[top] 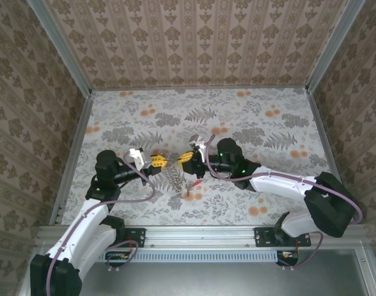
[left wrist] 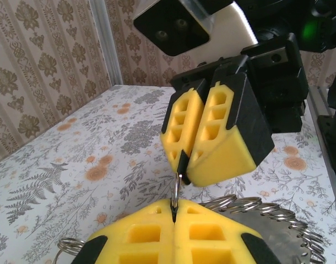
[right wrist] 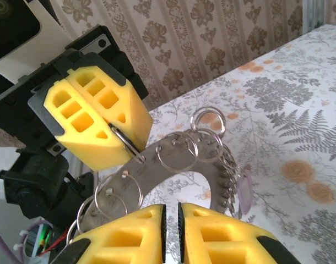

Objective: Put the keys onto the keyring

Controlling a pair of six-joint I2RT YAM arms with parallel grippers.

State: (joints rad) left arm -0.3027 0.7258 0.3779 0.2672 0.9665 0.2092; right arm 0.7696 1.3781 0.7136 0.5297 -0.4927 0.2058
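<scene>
One pincer clamps shut: left pincer (left wrist: 173,213) holds one thin ring and right pincer (left wrist: 182,169) opens. We count one red key (top: 194,183).
</scene>
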